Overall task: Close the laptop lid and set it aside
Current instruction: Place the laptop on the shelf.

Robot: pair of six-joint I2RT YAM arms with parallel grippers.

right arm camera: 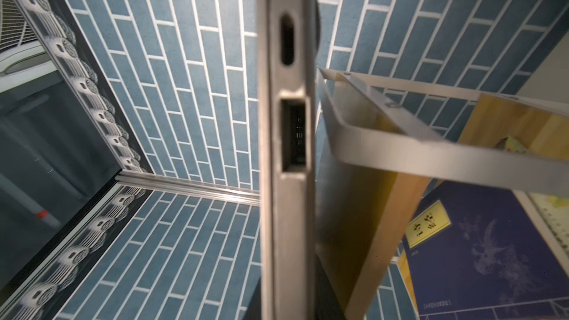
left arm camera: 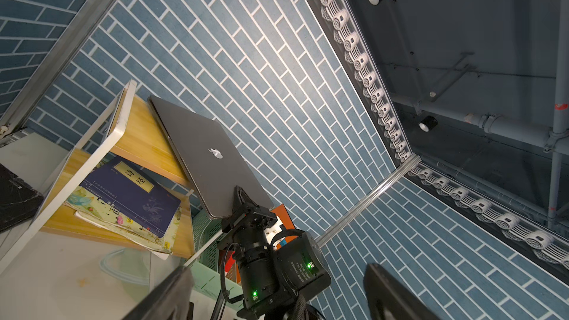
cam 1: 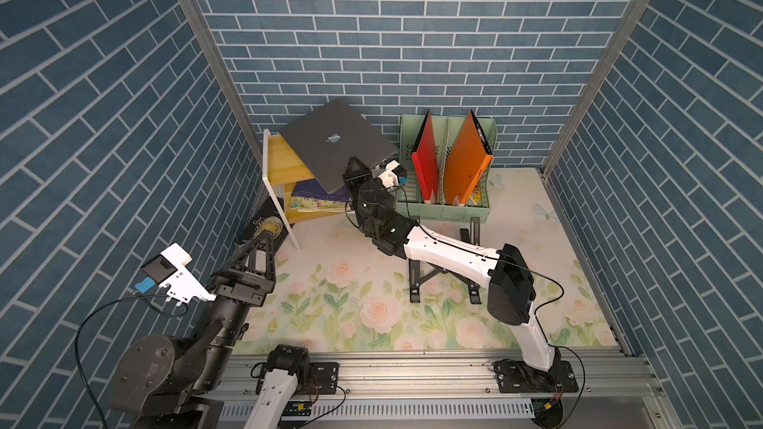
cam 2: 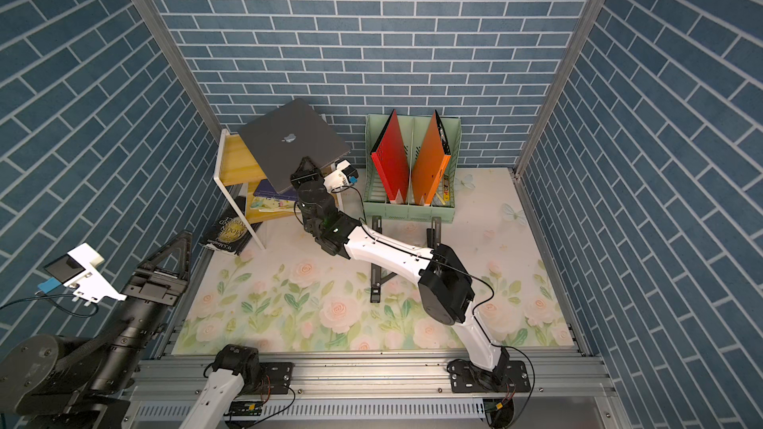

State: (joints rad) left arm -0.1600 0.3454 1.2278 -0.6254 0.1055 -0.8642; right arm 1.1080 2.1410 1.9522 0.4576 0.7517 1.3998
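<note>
- Up by the back wall, both top views: the right pincer is clamped on the near edge of the laptop. It's closed and tilted, with its far part over the wooden shelf beyond the pincer. Can't tell if it touches the top board.
- The left pincer sits well apart from all that, back toward the arm bases, jaws spread and holding nothing.
- Count from up top:
  - one laptop and one shelf
  - one green file rack just beside the right pincer
  - two folders in it, a red folder and an orange folder
  - one black folding stand under the arm
  - one black book by the shelf's foot
- Left wrist view: the laptop lid is down flat, logo out, with one finger on it. Below the pincer there's one navy book on at least one picture book.
- Right wrist view: the laptop's side edge is dead centre, seam shut, with two ports, an oval port and a squarish port. The fingers are just visible here, at the bottom edge on either side of the laptop.
- My worry: it's a one-edge grip on a slick, heavy slab, so it could pivot or slide out. Swing it sideways and a corner could clip the shelf or the red folder.
</note>
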